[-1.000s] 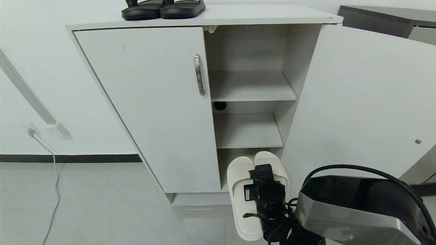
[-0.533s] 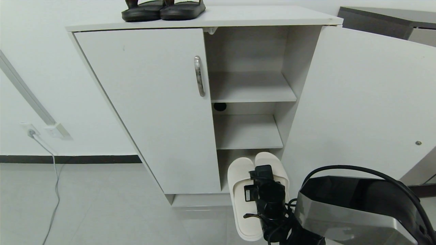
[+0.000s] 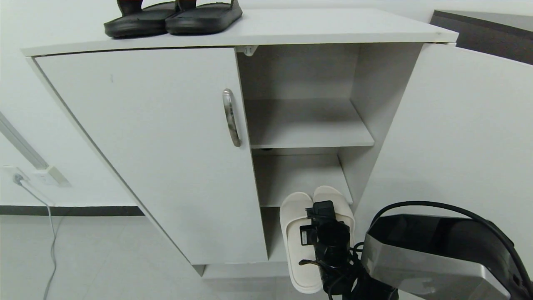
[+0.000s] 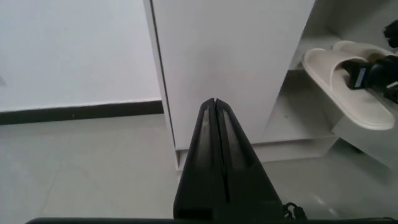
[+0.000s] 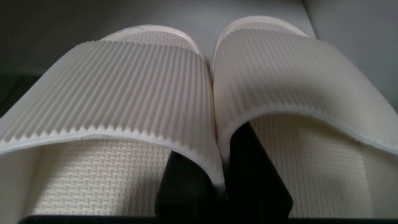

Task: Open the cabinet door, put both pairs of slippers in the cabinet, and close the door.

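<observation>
A white cabinet stands with its left door closed and its right door swung open. Two bare shelves show inside. A pair of black slippers lies on the cabinet top. My right gripper is shut on a pair of white slippers, held side by side before the open compartment, toes at the lower shelf's front edge. Its fingers pinch the inner strap edges of the white slippers. My left gripper is shut and empty, low before the closed door.
The closed door has a metal handle. A wall socket with a cable sits low on the left wall. A dark-topped unit stands behind the open door. Bare tiled floor lies left of the cabinet.
The head view has shifted: the cabinet looks nearer and larger. The white slippers stay in the right gripper, their toes now level with the lower shelf.
</observation>
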You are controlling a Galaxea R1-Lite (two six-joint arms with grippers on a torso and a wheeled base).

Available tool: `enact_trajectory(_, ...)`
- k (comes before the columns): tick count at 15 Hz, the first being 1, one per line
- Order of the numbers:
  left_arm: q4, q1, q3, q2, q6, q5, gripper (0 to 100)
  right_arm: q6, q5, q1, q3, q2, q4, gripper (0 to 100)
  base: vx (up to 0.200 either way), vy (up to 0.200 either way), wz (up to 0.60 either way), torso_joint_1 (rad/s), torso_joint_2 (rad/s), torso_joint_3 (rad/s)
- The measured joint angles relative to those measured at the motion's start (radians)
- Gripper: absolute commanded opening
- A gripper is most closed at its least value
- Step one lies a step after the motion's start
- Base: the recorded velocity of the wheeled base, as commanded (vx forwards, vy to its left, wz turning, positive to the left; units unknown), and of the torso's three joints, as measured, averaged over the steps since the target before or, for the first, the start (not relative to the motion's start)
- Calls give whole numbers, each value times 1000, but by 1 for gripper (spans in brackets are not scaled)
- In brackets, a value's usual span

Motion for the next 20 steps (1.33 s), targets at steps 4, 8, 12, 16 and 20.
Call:
enact_trajectory(4, 1, 0, 0, 0, -1, 0, 0, -5, 5, 1, -16, 1, 10, 0, 0, 0, 0, 0, 0, 0)
enact_trajectory(8, 0, 0, 0, 0, -1, 0, 0, -6, 61, -31, -80, 7, 85, 0, 0, 0, 0, 0, 0, 0)
enact_trajectory(12, 1, 0, 0, 0, -1, 0, 0, 11, 85, -66, -212, 19, 228, 0, 150, 0, 0, 1, 2, -2)
enact_trajectory(16, 2, -1, 0, 0, -1, 0, 0, 13, 86, -83, -310, 47, 274, 0, 0, 0, 0, 0, 0, 0)
enact_trajectory(20, 0, 0, 0, 0, -1, 0, 0, 13, 106, -108, -391, 77, 347, 0, 0, 0, 0, 0, 0, 0)
